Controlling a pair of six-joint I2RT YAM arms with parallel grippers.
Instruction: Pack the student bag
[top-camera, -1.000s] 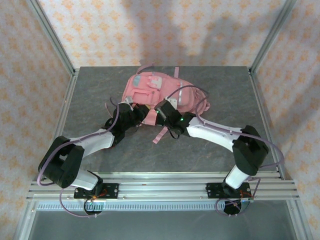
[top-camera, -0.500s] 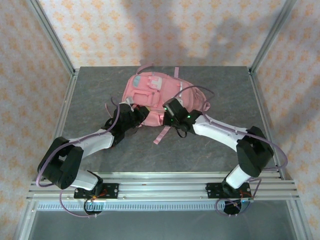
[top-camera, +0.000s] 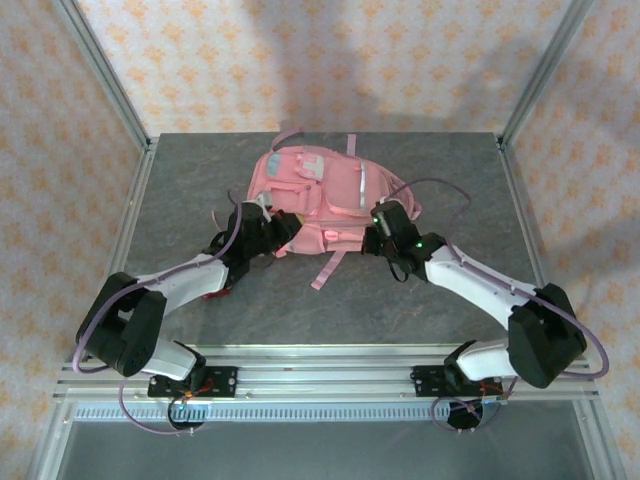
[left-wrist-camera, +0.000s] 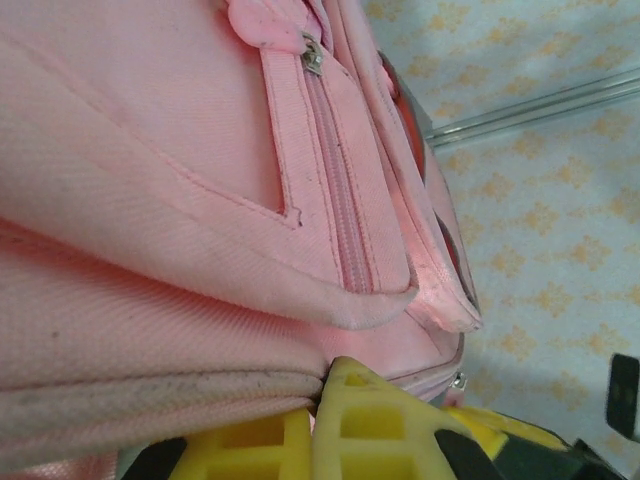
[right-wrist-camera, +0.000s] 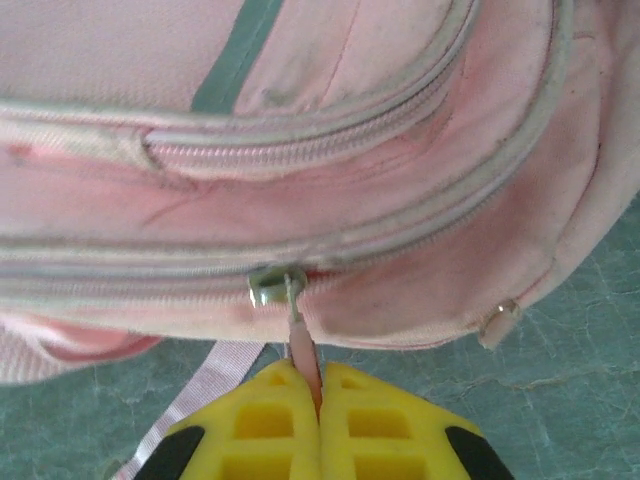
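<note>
On the table, room either side — right gripper clamps the student bag's zip pull, left gripper pinches its hem.

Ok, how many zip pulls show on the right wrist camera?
2. One zip pull is pinched in the right gripper, under its slider; a second pull hangs low on the right of the student bag. More may be hidden.

Item count, as read from my cameras.

- Student bag: one.
- Table: one.
- Grippers: two, my left gripper and my right gripper.
- Loose pink straps on the table: at least two.
- Zip pulls at my right wrist: two, the near zip pull and the side zip pull.
- Metal sliders at my left wrist: two, the upper slider and the lower slider.
</note>
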